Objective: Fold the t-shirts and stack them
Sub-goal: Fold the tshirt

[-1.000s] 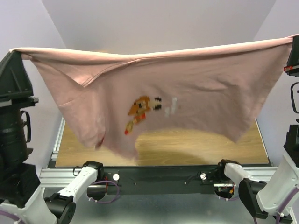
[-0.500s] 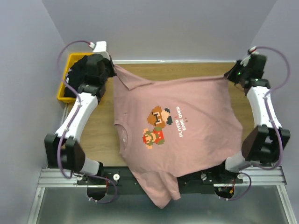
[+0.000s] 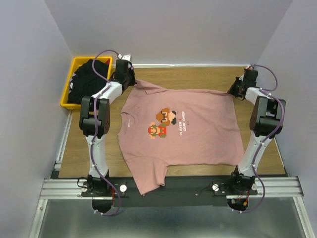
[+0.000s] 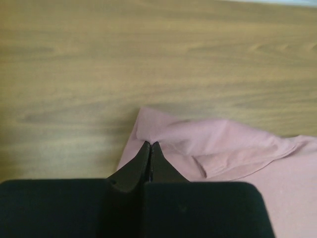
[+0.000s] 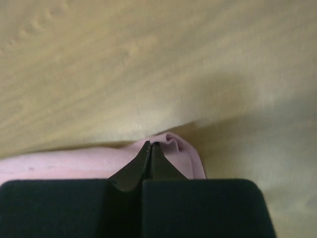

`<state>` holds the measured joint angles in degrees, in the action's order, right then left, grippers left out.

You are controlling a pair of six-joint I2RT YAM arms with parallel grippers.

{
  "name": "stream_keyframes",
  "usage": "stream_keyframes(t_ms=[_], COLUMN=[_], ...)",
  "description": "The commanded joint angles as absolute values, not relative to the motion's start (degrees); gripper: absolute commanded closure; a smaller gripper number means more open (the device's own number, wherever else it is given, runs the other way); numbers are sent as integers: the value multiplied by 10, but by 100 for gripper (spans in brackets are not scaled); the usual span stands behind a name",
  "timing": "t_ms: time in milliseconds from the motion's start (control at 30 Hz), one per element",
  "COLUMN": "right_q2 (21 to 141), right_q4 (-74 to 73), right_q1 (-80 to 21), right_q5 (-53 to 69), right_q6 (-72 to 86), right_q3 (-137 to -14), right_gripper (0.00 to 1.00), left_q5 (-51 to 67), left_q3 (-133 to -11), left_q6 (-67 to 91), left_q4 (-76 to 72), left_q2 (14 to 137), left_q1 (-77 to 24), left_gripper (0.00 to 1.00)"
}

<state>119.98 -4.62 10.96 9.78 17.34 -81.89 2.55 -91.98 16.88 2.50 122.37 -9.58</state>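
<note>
Both pinch shut on pink t-shirt [image 3: 198, 144] far edge: left gripper [image 4: 150, 144] at sleeve, right gripper [image 5: 150, 144] at hem corner. Shirt flat on table [image 3: 198, 74], print up, collar-to-hem axis left-right, near sleeve overhanging table's near edge.

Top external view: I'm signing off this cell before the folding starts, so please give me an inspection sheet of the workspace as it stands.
Surface: wooden table, mostly covered by cloth.
Job's things: pink t-shirt spread flat, print up; one sleeve hangs over the near edge. Black t-shirts heaped in a yellow bin at the far left.
Clutter: nothing seen.
Claws: left claw shut on the pink t-shirt's far left corner; right claw shut on its far right corner, both low at the table.
Cables: purple cables loop over both arms.
Surroundings: plain grey walls; metal rail along the near edge.
</note>
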Motion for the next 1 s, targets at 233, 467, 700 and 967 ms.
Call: stream_keyframes(t_ms=[233, 467, 700, 967], right_q2=[1217, 1161, 1105, 1043], right_q4=[-9, -25, -59, -100], right_q1=[113, 113, 113, 114], right_q5=[84, 72, 46, 21], right_q6=[170, 183, 185, 206], right_q3=[-874, -828, -786, -737], right_gripper=[99, 99, 99, 99], left_q5=[96, 101, 90, 116], left_q3=[-1005, -981, -926, -853], left_q6=[207, 226, 243, 267], left_q4=[43, 100, 159, 186], left_q2=[1232, 1182, 1100, 1019], left_q1=[-76, -72, -69, -69], left_gripper=[100, 100, 100, 100])
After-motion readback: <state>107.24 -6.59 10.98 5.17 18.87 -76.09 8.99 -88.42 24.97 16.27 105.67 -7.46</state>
